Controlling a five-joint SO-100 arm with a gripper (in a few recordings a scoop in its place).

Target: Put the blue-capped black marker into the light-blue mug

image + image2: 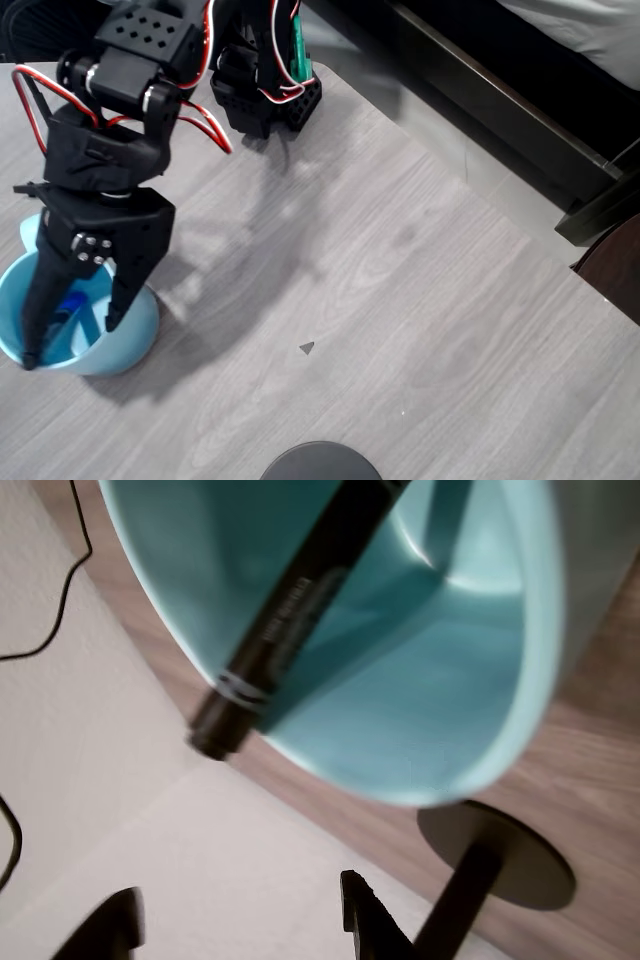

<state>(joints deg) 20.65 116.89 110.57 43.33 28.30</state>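
The light-blue mug (135, 335) stands near the table's left edge in the overhead view. Inside it lies the blue-capped black marker (70, 306), blue cap down in the mug. In the wrist view the marker's black barrel (290, 610) leans on the mug's (430, 700) rim, with its tail end poking out past it. My gripper (70, 343) hangs directly over the mug, open, with one finger to each side of the marker and not touching it. The two fingertips show apart at the bottom of the wrist view, around the gripper's midpoint (235, 905).
A dark round disc (320, 462) lies at the table's near edge and appears as a disc with a post (495, 855) in the wrist view. The arm's base (265, 90) sits at the back. A small dark mark (307, 347) is mid-table. Dark furniture borders the table's right side.
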